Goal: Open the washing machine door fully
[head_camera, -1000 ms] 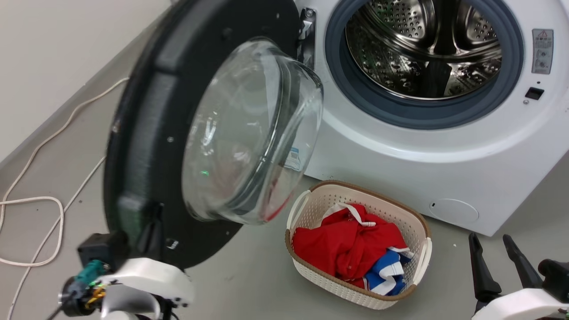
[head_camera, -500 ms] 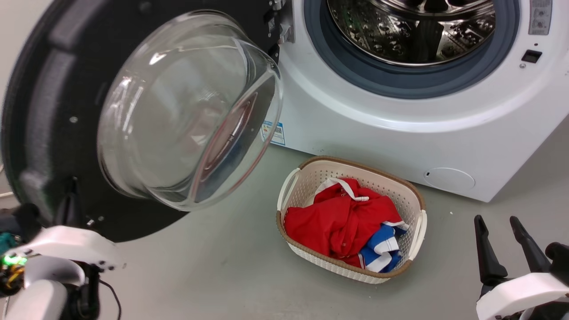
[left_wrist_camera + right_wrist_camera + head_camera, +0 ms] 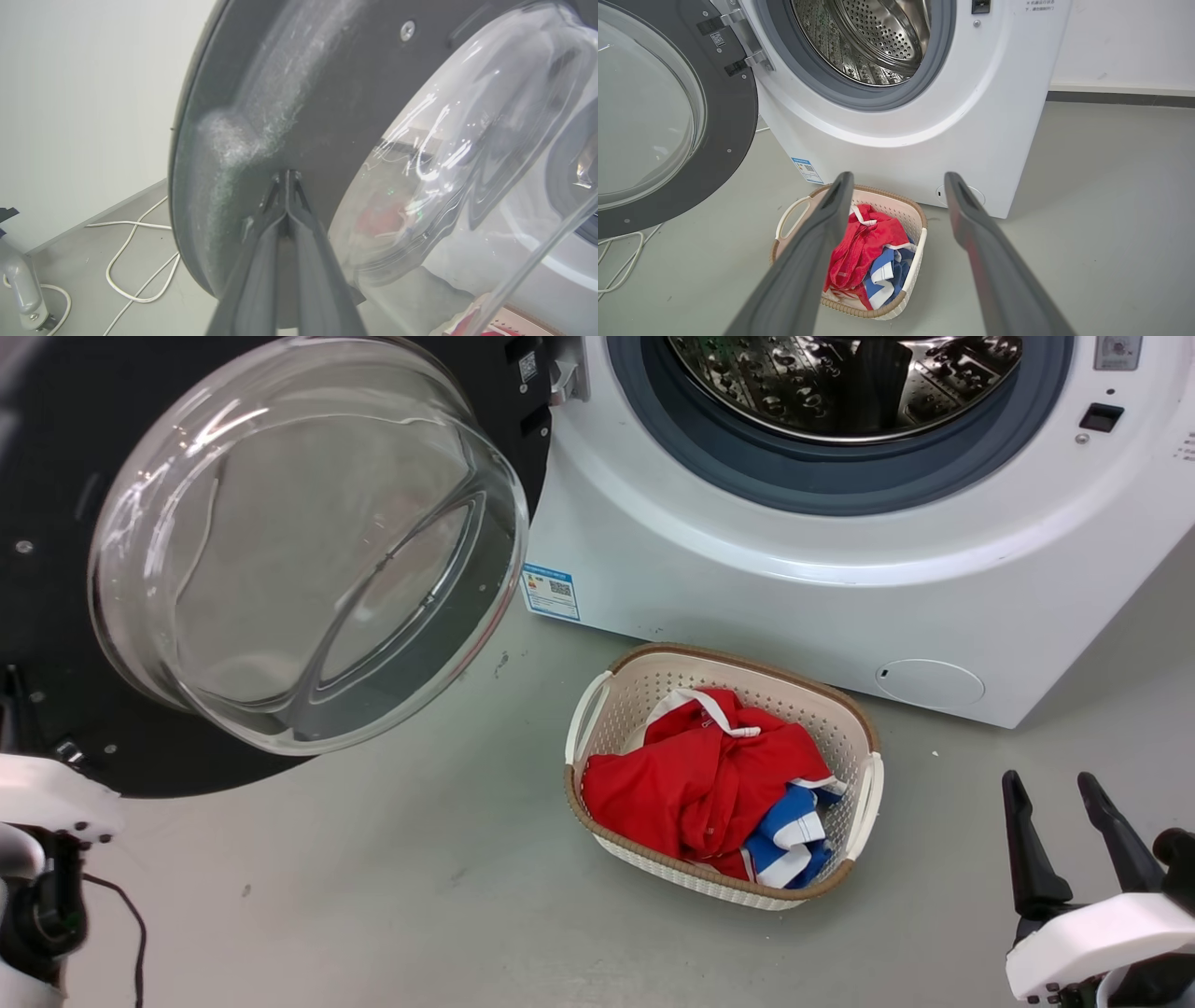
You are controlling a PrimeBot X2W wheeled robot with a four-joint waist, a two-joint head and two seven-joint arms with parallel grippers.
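The washing machine [image 3: 747,588] is white, with its steel drum [image 3: 840,383] exposed inside a grey gasket. The washing machine door [image 3: 308,541], a black disc with a bulging glass bowl, stands swung out to the left on its hinge [image 3: 747,51]. In the left wrist view my left gripper [image 3: 286,176] is shut, its tips pressed against the door's [image 3: 327,93] black inner face beside the glass. Its white wrist [image 3: 47,798] sits at the door's lower edge. My right gripper [image 3: 1048,777] hangs open at the lower right, clear of the machine [image 3: 924,154], with nothing between its fingers [image 3: 831,224].
A cream laundry basket [image 3: 864,784] with red and blue clothes sits on the grey floor just in front of the machine. White cables [image 3: 140,261] lie on the floor behind the door by the wall. A grey stand [image 3: 18,289] is near them.
The door has swung further open, away from the drum, with my left gripper following at its lower edge. The head camera has shifted too. My right gripper stays open in place.
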